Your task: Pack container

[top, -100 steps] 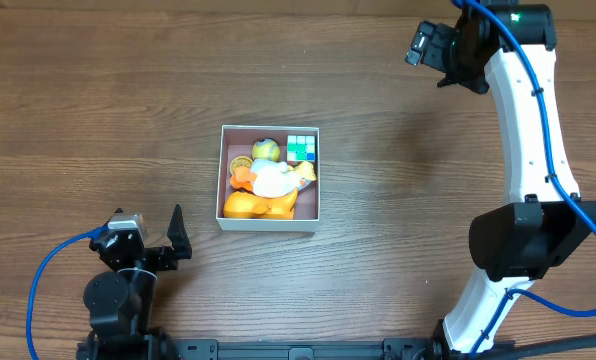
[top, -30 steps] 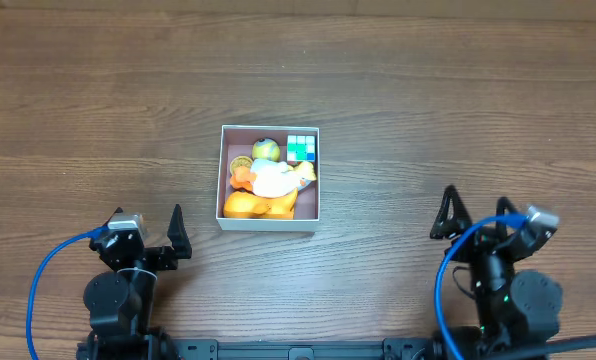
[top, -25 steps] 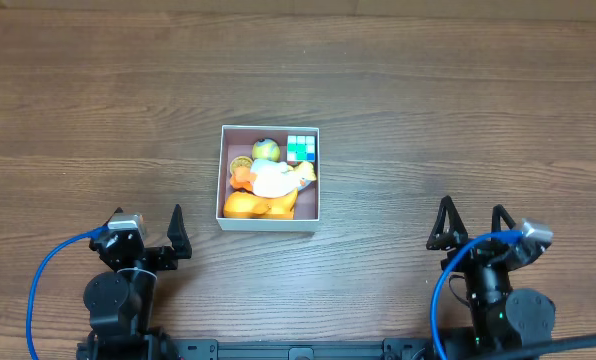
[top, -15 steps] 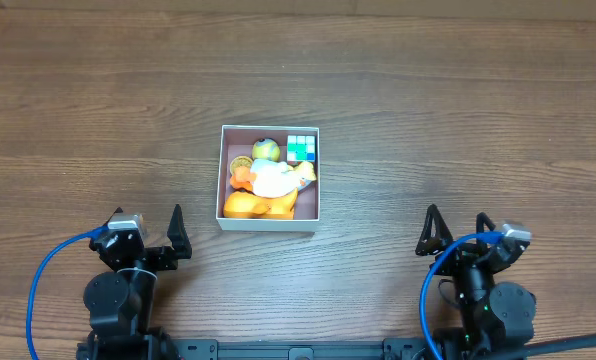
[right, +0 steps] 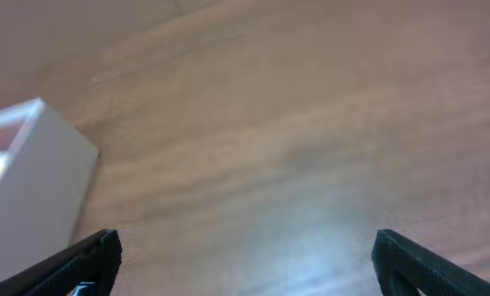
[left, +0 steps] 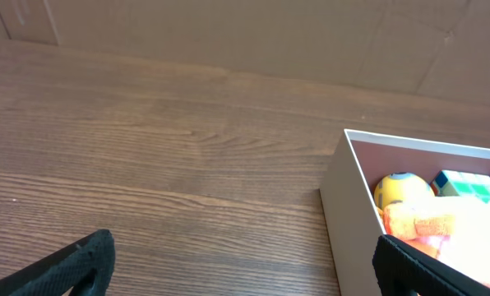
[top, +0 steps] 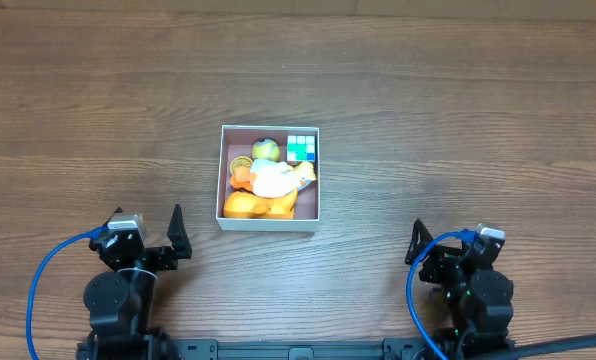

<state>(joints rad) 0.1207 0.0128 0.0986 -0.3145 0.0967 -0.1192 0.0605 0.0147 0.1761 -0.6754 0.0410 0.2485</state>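
Observation:
The container (top: 220, 170), a shallow white-walled box with a mauve inside, sits mid-table and holds several small toys: an orange duck-like toy (top: 248, 206), a white toy (top: 273, 180), a yellow-green ball (top: 266, 150) and a colour cube (top: 300, 148). Its left wall shows in the left wrist view (left: 344, 205) and its corner in the right wrist view (right: 39, 173). My left gripper (top: 148, 235) is open and empty at the front left, below the box. My right gripper (top: 448, 243) is open and empty at the front right, well apart from the box.
The wooden table (top: 458, 110) runs all round the box. Blue cables loop by both arm bases at the front edge (top: 43, 290). A cardboard wall stands behind the table in the left wrist view (left: 228, 33).
My right arm has swung from the far right back corner down to the front edge and has slid a little left. The left arm and the box have not moved.

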